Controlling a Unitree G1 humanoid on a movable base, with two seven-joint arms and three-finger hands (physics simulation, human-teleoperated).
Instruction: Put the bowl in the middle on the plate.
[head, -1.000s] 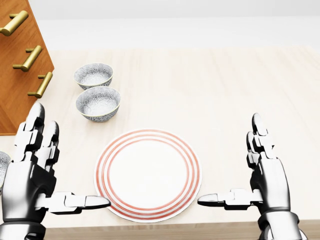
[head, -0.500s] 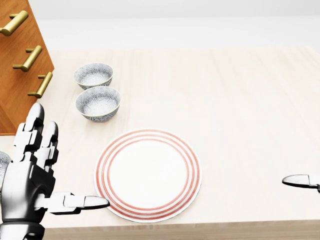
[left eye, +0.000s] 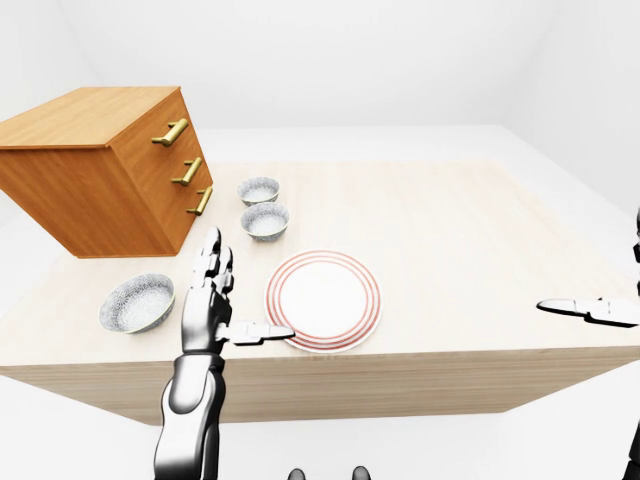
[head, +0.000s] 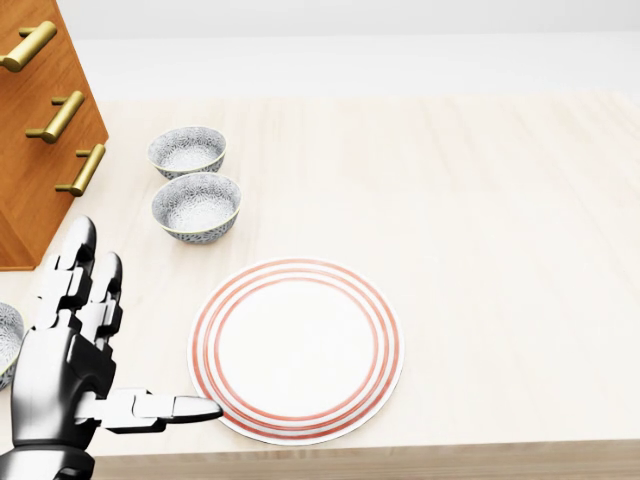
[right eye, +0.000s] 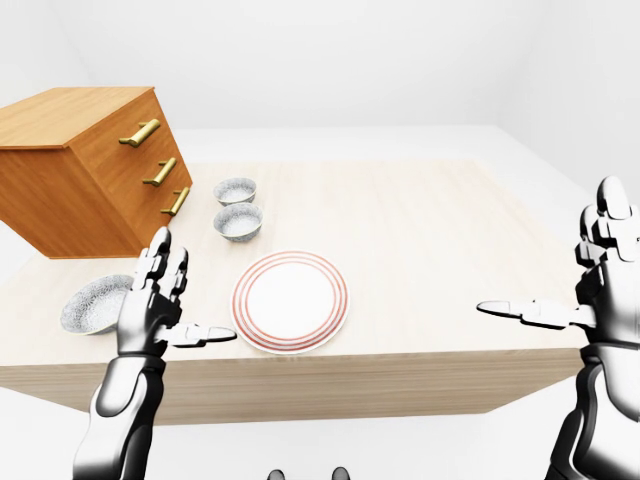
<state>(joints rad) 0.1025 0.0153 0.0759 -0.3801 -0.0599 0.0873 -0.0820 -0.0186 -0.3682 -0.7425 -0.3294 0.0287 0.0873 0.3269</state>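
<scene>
My left hand sits at the bottom left of the head view. Its fingers are released and straight, pointing up the picture. The thumb sticks out sideways with its tip over the left rim of the plate; I cannot tell whether it touches. Since a second ago this hand has only sunk a shade lower in the view.

The big change is my right hand. A second ago it stood at the bottom right of the head view, mirroring the left. Half a second ago only its thumb tip showed at the right edge, and now it is out of that view altogether. The right-eye view finds it well off to the right, by the right edge of the table, with fingers spread and thumb pointing in over the tabletop. Neither hand holds anything.

The plate, white with red rings, lies bare near the table's bottom edge, where it was before. Left of my left hand in the left-eye view stands the near bowl. Up the head view from the plate's left side is the middle bowl, the task's bowl. It is upright on the table, apart from the plate, and unmoved. Just above it, close but not touching, is the far bowl. The chest of drawers, with brass handles, fills the top left. The scene has not shifted, so the camera has held steady.
</scene>
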